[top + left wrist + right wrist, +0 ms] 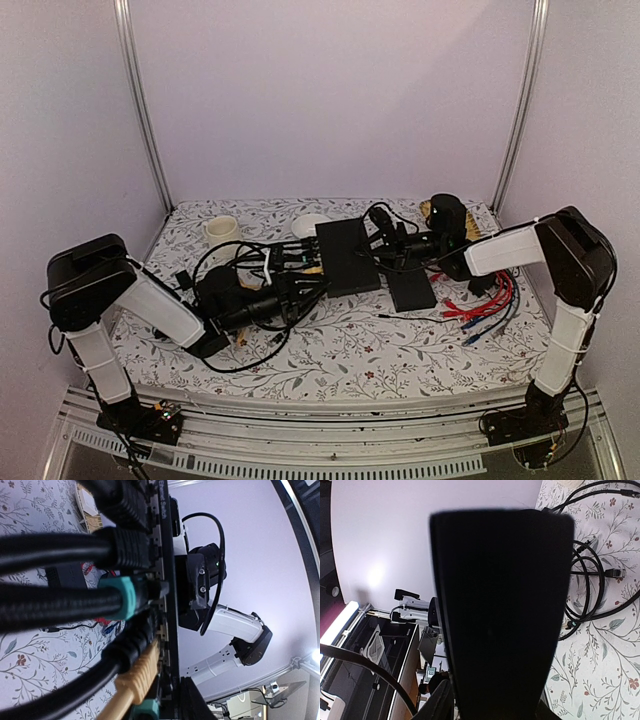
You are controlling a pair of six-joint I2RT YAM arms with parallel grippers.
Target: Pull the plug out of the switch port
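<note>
Lilac walls on three sides, floral-print counter (350, 350). Clutter: cream cup (222, 230) and white bowl (312, 224) at the far edge, shorter black box (412, 290) just right of the switch (347, 260), red and blue leads (490, 300) heaped further right, loose black cable (250, 362) looping near-left.

Switch is held up above mid-counter with its ports on the left edge, and that edge is crowded. Black plug (127, 547), teal plug (122, 597) and yellow plug (137, 672) sit side by side in the port row. Their cords fan left and block most of the left wrist view.

Left arm reaches in from the near-left, forearm slanting right. Left claw (295, 292) is at the switch's near-left corner. It seems nearly closed on something, but can't tell whether that's a plug, since its fingers are hidden behind cords.

Right arm folds in from the right, forearm about level, pointing left. Right claw (390, 247) sits at the switch's right edge, partly open, jaws either side of the box's thickness. Switch body fills the right wrist view.
</note>
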